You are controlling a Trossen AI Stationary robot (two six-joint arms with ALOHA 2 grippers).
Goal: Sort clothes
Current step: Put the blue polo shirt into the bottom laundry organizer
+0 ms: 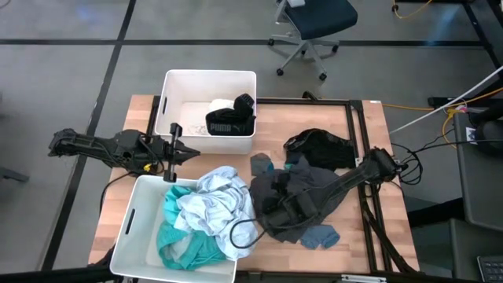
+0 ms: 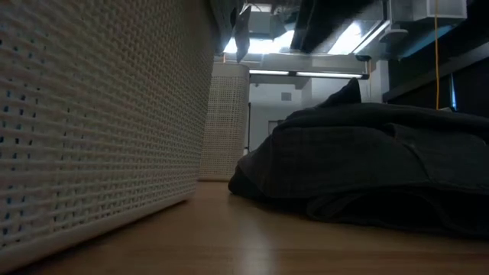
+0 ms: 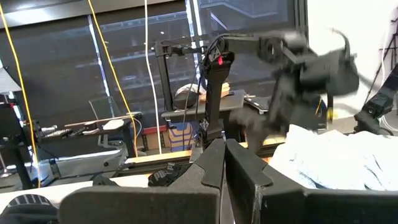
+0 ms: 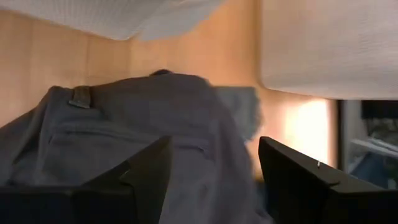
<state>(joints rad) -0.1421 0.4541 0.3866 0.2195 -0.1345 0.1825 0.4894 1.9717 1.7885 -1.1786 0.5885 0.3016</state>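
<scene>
My right hand (image 4: pixel 211 180), fingers spread wide and empty, hovers over the dark grey garment (image 1: pixel 302 196) directly beneath it on the surface (image 1: pixel 369 169); next, lower, close on a fold, and lift toward a bin (image 1: pixel 130 240).

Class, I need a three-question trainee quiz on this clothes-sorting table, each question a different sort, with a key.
1. True or false: the black PUMA garment lies in the far bin.
2. Multiple choice: the right pincer is over A) the dark grey pile, B) the near bin, C) bare table.
3. Fill in: the right pincer's jaws stand ____ above the grey fabric.

Key
1. True; it sits with a white item in the far bin.
2. A; the near bin holds teal and pale blue clothes, and the left pincer waits between the bins.
3. Open; the right wrist view shows its fingers apart over the fabric.
</scene>
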